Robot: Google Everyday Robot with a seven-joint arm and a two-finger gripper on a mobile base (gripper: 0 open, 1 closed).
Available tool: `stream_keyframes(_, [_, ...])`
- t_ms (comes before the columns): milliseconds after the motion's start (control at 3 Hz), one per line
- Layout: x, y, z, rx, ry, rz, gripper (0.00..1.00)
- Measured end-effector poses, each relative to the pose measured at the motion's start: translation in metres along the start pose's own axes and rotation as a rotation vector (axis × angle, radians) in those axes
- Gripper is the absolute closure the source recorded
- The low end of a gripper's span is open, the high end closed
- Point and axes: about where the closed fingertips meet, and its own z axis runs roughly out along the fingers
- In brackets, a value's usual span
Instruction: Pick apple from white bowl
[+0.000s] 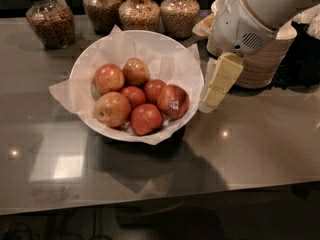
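The white bowl [150,46], wide and lined with crinkled white paper, sits on the dark counter left of centre. Several apples lie in it. The deep red apple [172,101] with a small white sticker lies at the right side of the pile. My gripper [215,86] hangs from the white arm at the upper right, its pale yellow fingers pointing down just outside the bowl's right rim, a short way right of the stickered apple. It holds nothing.
Glass jars [140,11] of grains stand behind the bowl, one more [49,21] at far left. A stack of brown bowls [267,61] topped with white stands behind the arm. The counter's front edge [160,199] runs across the bottom.
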Motion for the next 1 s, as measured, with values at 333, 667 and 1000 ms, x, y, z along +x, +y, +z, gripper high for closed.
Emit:
stream_keyframes(333, [0.001,0.006,0.009,-0.014,-0.018,0.014,0.19])
stream_keyframes(667, [0.001,0.008,0.024,-0.042,-0.045,0.027,0.42])
stream_keyframes(1000, [0.005,0.009,0.039,-0.074,-0.061,0.041,0.65])
